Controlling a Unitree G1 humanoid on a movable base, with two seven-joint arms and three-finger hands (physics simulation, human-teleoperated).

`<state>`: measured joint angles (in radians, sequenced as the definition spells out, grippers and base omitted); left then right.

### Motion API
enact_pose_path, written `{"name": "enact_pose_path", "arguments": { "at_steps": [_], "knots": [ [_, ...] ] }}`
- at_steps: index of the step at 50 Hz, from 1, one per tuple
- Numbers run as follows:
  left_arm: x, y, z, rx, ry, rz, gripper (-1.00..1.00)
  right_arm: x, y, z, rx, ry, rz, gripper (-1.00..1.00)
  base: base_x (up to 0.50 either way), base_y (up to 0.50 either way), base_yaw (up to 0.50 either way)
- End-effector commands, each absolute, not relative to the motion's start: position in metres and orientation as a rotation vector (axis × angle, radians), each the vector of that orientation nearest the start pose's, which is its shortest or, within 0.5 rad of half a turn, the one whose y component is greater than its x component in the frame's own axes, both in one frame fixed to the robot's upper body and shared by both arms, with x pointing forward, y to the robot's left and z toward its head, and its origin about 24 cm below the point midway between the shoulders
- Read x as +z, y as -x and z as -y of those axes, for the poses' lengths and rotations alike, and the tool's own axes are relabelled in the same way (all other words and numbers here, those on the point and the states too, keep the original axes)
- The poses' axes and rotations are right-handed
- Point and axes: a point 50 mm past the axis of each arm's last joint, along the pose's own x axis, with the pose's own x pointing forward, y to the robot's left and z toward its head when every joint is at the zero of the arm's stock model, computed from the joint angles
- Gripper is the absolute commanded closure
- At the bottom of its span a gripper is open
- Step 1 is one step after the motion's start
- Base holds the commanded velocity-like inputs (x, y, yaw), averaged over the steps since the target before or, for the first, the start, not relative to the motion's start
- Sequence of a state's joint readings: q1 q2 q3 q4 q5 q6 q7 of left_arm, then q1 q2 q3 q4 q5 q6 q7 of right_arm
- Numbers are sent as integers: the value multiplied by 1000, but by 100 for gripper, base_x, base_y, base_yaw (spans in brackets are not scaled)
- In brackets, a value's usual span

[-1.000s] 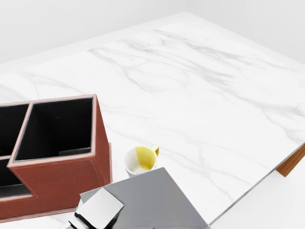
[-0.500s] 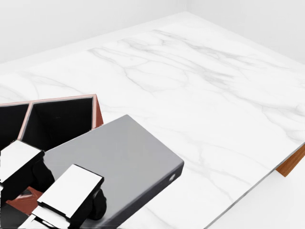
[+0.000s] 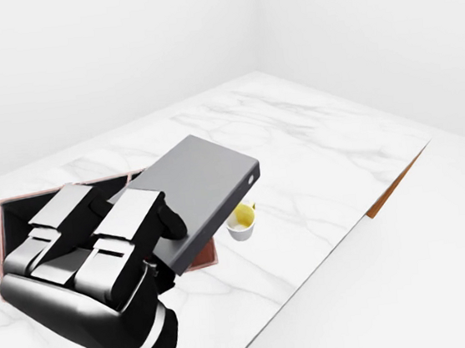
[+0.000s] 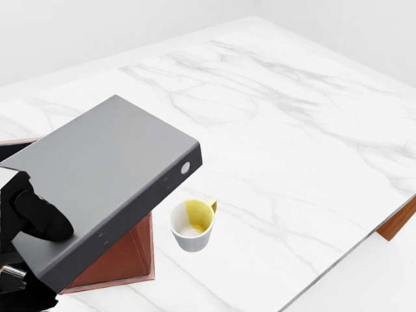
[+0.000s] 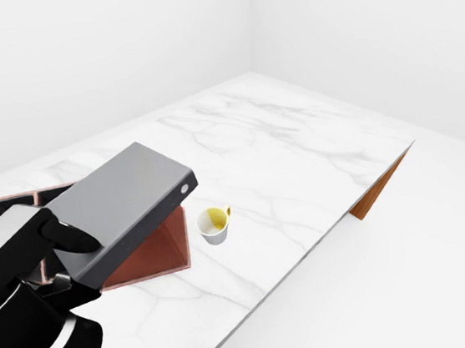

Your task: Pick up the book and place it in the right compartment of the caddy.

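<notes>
The grey book [image 4: 110, 169] is held flat in the air, tilted, over the right part of the red-brown caddy [image 4: 123, 260] and hides most of its compartments. My left hand [image 3: 129, 228] is shut on the book's near-left end, with fingers [image 3: 109, 230] on top and the thumb [image 4: 39, 218] on the side. The caddy's right wall shows under the book in the right-eye view [image 5: 153, 250]. My right hand does not show.
A white mug with a yellow inside [image 4: 190, 224] stands on the marble table just right of the caddy. The table's edge [image 4: 338, 260] runs diagonally at the lower right, with a wooden corner [image 4: 396, 224] beneath it.
My left hand has lifted the book up and to the left, from low near the bottom of the head view to above the caddy. The mug, hidden half a second ago, shows again.
</notes>
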<state>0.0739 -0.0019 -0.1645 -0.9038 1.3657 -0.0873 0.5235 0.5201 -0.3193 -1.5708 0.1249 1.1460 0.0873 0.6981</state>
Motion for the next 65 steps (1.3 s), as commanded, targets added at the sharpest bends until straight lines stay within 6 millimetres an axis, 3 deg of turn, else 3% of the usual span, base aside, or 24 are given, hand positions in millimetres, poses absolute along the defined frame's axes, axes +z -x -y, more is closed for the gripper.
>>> {"name": "enact_pose_path", "arguments": {
  "at_steps": [1, 15, 23, 35, 38, 48, 65],
  "knots": [
    [234, -159, -135, 886, -1026, 1171, 100, 143, 79, 429, -790, -154, 640, -100, 0, 0, 0],
    [236, -175, -137, 935, -1226, 1188, 100, 143, 79, 429, -790, -152, 638, -100, 0, 0, 0],
    [233, -183, -140, 915, -1253, 1169, 100, 143, 79, 429, -790, -152, 637, -100, 0, 0, 0],
    [231, -185, -138, 917, -1347, 1172, 100, 143, 79, 429, -791, -152, 636, -100, 0, 0, 0],
    [227, -188, -139, 930, -1441, 1151, 100, 143, 79, 429, -791, -151, 636, -100, 0, 0, 0],
    [220, -202, -146, 887, -1483, 1110, 100, 143, 79, 429, -792, -153, 636, -100, 0, 0, 0],
    [222, -202, -154, 903, -1469, 1098, 100, 141, 79, 429, -797, -151, 627, -100, 0, 0, 0]
  ]
}}
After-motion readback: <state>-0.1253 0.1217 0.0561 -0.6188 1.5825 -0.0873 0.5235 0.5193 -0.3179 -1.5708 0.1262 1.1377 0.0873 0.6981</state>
